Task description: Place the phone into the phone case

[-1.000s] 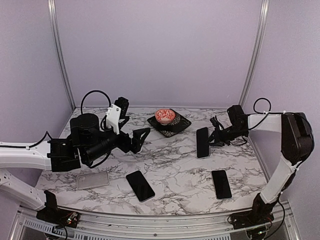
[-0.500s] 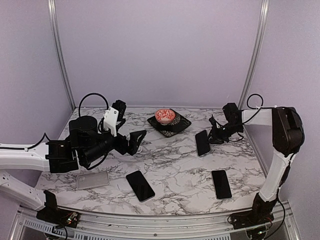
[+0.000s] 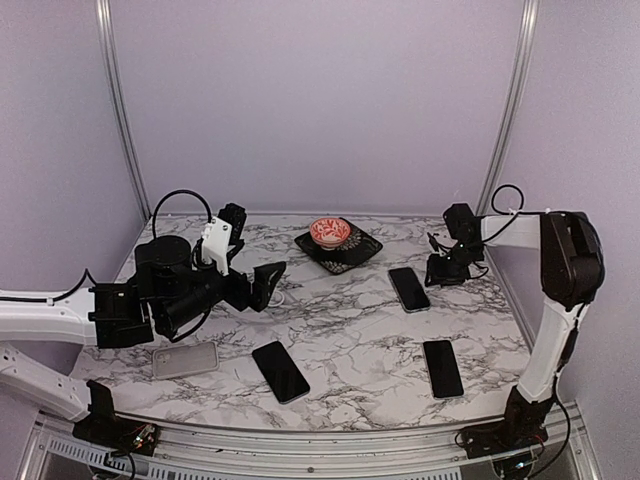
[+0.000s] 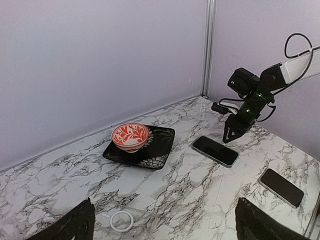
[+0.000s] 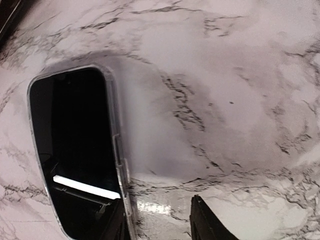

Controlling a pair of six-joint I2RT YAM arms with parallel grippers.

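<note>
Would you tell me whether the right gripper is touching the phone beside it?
Cannot tell. In the right wrist view a finger of the right gripper overlaps the edge of the phone, yet no view plainly shows contact or a gap.

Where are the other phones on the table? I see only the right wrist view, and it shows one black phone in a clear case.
Observer: One bare black phone lies at the front centre, and a second bare black phone lies at the front right.
Operator: Is there another case?
Observer: Yes, an empty clear phone case lies flat at the front left.
Operator: What about the left hand?
Observer: The left hand is open and holds nothing, above the white marble table.
</note>
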